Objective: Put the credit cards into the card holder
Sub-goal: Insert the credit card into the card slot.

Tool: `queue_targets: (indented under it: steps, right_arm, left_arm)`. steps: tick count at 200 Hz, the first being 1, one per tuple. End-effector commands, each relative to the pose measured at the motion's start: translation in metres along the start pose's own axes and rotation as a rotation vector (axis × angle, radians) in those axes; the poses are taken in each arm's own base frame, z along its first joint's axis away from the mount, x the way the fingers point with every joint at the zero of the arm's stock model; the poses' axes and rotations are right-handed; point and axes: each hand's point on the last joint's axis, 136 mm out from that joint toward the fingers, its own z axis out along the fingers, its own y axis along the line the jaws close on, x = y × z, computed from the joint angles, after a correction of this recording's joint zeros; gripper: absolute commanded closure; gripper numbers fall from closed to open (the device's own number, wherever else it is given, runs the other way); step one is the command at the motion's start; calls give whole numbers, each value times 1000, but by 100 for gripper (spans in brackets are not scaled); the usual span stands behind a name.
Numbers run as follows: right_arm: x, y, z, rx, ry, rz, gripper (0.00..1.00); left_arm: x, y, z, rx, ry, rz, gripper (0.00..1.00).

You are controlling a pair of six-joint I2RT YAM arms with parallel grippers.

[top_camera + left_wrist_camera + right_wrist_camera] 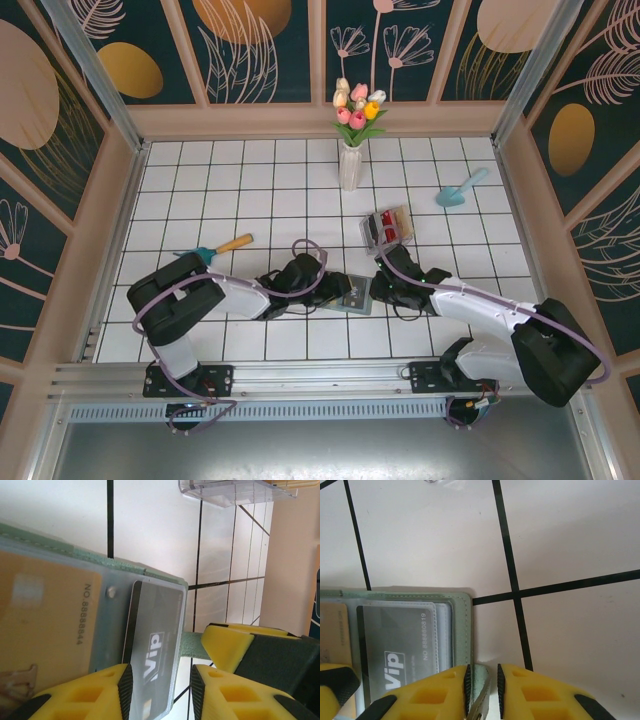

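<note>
1. My left gripper is released, fingers either side of the dark grey VIP card, which is sleeved in the card holder, lower centre.
2. My right gripper straddles the card holder's green edge; clenched or not, I cannot tell.

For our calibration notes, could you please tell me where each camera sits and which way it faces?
Top external: above and behind the arms, looking down on the table; left arm and right arm reach from the bottom to the card holder.
Left wrist: on the left arm, looking low along the left gripper across the dark grey card in the card holder.
Right wrist: on the right arm, looking down past the right gripper, which straddles the card holder's edge.
Shared: both wrist views show that card and holder.
</note>
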Motion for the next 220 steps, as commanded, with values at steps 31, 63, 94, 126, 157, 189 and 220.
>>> queue_targets:
  steps: [31,63,94,126,157,189,220]
  right_arm:
    - [5,-2,8,9,26,1,76]
    - [5,-2,9,5,26,2,76]
    - [6,-2,11,2,28,2,80]
    - [2,-7,8,38,10,17,78]
    - [-22,-13,-18,88,-103,56,61]
    - [-39,17,-48,-68,-174,69,53]
    - [-29,71,-50,-337,-85,48,61]
  left_arm:
    - [1,14,11,-84,14,26,61]
    - [-2,16,15,-123,18,51,62]
    - [3,10,19,-84,47,49,70]
    - [7,7,15,-49,57,38,71]
    - [-2,3,2,-77,5,65,67]
    - [-15,-10,-17,-105,-61,128,68]
    - [-27,-7,-31,-182,-123,171,66]
